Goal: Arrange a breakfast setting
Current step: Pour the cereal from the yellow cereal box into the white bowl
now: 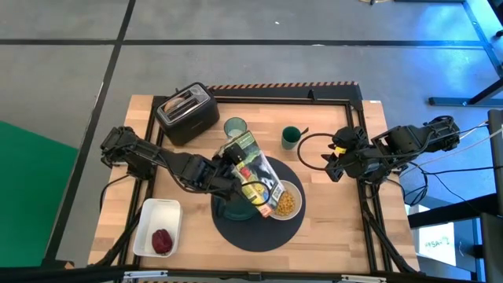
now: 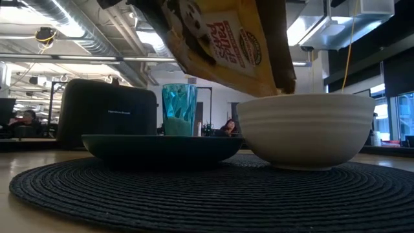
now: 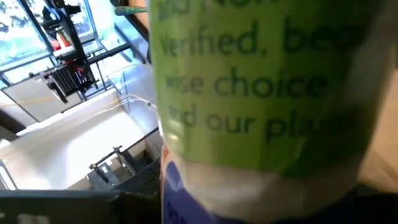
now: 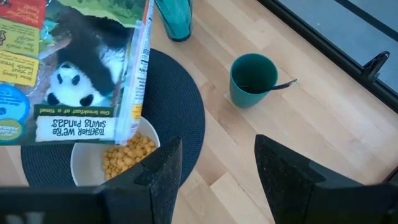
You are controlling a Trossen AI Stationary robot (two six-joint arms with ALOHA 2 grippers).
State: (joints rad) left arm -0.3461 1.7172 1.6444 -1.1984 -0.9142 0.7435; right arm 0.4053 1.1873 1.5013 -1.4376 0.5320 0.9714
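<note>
My left gripper (image 1: 229, 159) is shut on the yellow-brown cereal box (image 1: 256, 174), which is tipped with its open end over the white bowl (image 1: 288, 203). The bowl holds yellow cereal (image 4: 128, 153) and stands on the round dark-grey mat (image 1: 259, 229) beside the teal plate (image 2: 162, 147). The pale-teal tumbler (image 1: 235, 127) and the small dark-green cup (image 1: 291, 137) stand on the wood behind the mat. The dark-red fruit (image 1: 163, 241) lies in the white tray. My right gripper (image 4: 217, 155) is open and empty, right of the mat. I do not see the bagel plainly. My left gripper holds the cereal box by its raised closed end (image 1: 238, 149), coming from the table's left. The box covers the middle and right of the left wrist view (image 3: 261, 93) and hides the fingers. The box is lifted clear and slants down, with its open end (image 4: 127, 132) just above the bowl.
A black toaster (image 1: 187, 112) stands at the back left. The white rectangular tray (image 1: 149, 214) is at the front left. The cup has a spoon handle sticking out (image 4: 285, 83). Bare wood lies between the mat and the right gripper.
</note>
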